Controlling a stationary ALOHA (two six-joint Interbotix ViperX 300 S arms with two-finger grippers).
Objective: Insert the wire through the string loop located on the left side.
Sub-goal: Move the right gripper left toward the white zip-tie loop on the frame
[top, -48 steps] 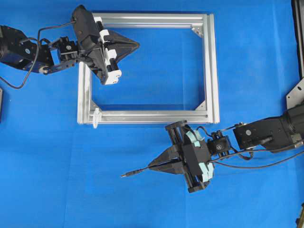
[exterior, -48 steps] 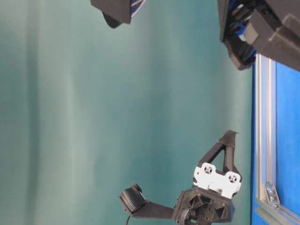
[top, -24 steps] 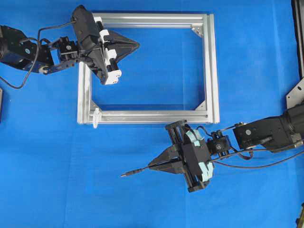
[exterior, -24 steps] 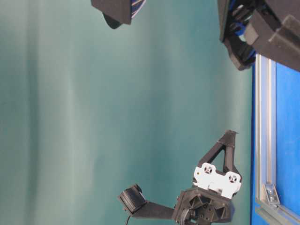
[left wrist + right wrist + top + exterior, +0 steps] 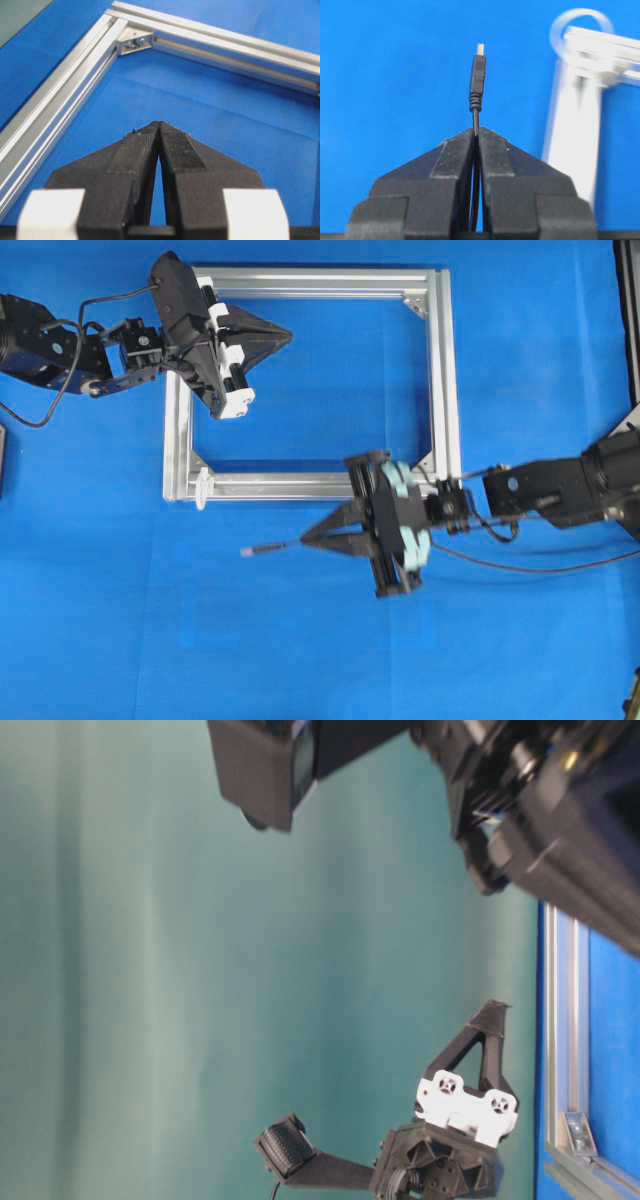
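Blue cloth covers the worktop [image 5: 120,620], and on it lies a rectangular silver aluminium frame [image 5: 445,380]. The right gripper [image 5: 305,539] has its jaws pressed together on the wire [image 5: 477,80], pinching the thin black cable just behind its plug, which sticks out past the fingertips toward nine o'clock in the overhead view. That gripper sits just beyond the frame's six o'clock rail, outside it. The string loop [image 5: 202,486], small and whitish, is fixed at the frame's seven o'clock corner, apart from the plug tip. The left gripper [image 5: 290,336] is closed too, its jaws meeting with nothing between them, above the bare blue area enclosed by the frame, near the eleven o'clock corner.

Inside the frame lies only blue cloth.

The right wrist view shows the plug's pale metal end and ribbed collar, and the loop [image 5: 580,22] at one o'clock, blurred. The left wrist view shows a corner bracket [image 5: 134,41] at eleven o'clock with its screw. The table-level view is turned sideways and shows neither wire nor loop.
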